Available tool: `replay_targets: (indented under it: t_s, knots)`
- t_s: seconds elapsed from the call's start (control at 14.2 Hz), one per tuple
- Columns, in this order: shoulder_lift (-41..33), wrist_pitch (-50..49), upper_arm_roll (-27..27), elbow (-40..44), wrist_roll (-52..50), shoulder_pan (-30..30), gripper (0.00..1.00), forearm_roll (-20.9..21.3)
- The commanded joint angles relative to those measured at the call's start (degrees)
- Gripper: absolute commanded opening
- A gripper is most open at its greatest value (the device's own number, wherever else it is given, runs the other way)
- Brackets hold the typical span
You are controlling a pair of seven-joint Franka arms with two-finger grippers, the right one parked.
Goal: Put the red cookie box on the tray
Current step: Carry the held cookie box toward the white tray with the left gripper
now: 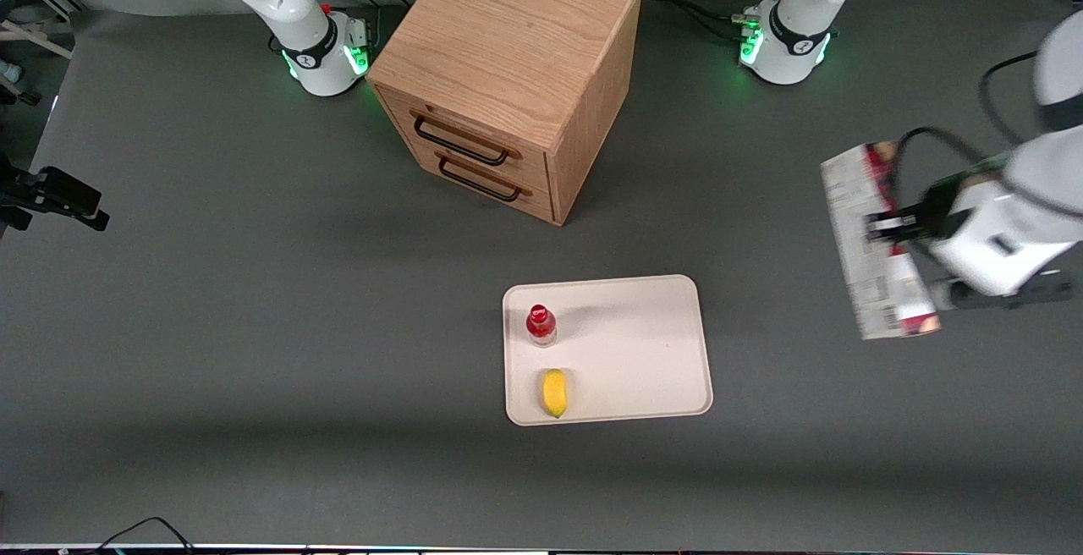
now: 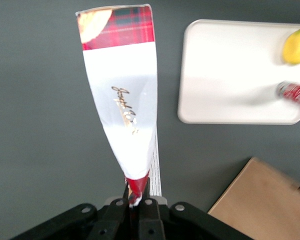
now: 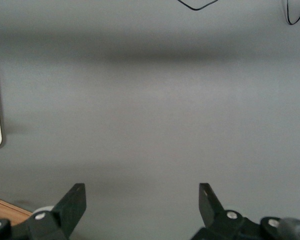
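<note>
The red cookie box (image 1: 876,242), a long flat carton with a text-printed white face and dark red edges, hangs in the air above the table toward the working arm's end. My left gripper (image 1: 884,225) is shut on it, gripping it about midway along its length. In the left wrist view the box (image 2: 125,95) stretches away from my gripper (image 2: 136,197), which pinches a red part of it. The cream-white tray (image 1: 634,343) lies on the table nearer the front camera than the cabinet, well apart from the box. The tray also shows in the left wrist view (image 2: 230,75).
A small red-capped bottle (image 1: 541,324) and a yellow lemon-like fruit (image 1: 554,392) sit on the tray's side toward the parked arm. A wooden drawer cabinet (image 1: 508,73) with two drawers stands farther from the front camera. Grey table surface (image 1: 254,326) surrounds the tray.
</note>
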Motion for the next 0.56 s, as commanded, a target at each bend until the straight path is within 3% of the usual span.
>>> replay_targets:
  t_s: [0.0,0.21,0.49]
  knots:
    - [2.78,10.01,-6.02,-6.60,-5.91,0.79,0.00,2.54]
    - [8.58,20.12,-9.46,-10.38,-6.54,0.70,0.00,7.10]
    - [16.84,37.78,-10.08,-16.27,-8.98,-0.35,0.00,14.74]
